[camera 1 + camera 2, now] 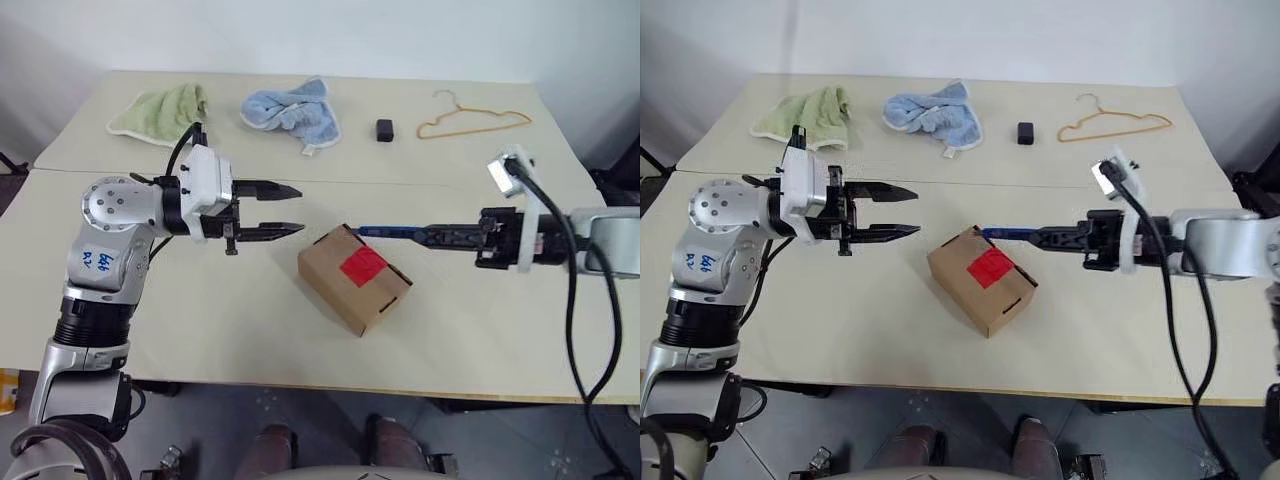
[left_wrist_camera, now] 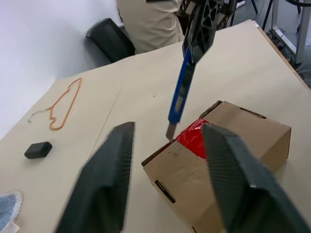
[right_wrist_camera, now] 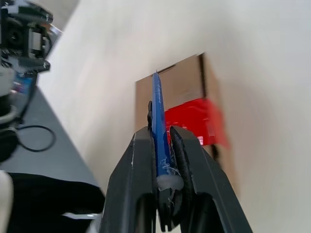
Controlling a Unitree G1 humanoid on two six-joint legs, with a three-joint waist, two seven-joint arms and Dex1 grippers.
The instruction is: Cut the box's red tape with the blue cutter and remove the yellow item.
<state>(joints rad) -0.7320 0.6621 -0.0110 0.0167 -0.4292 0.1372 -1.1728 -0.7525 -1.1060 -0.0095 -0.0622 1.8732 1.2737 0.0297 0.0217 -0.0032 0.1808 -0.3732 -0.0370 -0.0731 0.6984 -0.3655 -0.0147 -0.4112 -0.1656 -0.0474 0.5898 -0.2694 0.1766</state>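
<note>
The brown box [image 1: 345, 290] lies at an angle mid-table, its flaps held by the red tape [image 1: 365, 264]. My right gripper [image 1: 428, 236] reaches in from the right, shut on the blue cutter [image 1: 385, 232]. The cutter's blade tip [image 2: 170, 132] sits at the box's far top edge, right beside the red tape [image 2: 194, 138]. Whether it touches is unclear. Left of the box and apart from it, my left gripper [image 1: 298, 210] points level at it, open with nothing between its fingers [image 2: 104, 184]. The yellow item is partly visible.
Along the table's back lie a green towel [image 1: 165, 110], a blue towel [image 1: 295, 110], a small black block [image 1: 385, 129] and a tan wire hanger [image 1: 470, 118]. A seam [image 1: 400, 184] crosses the table behind the box.
</note>
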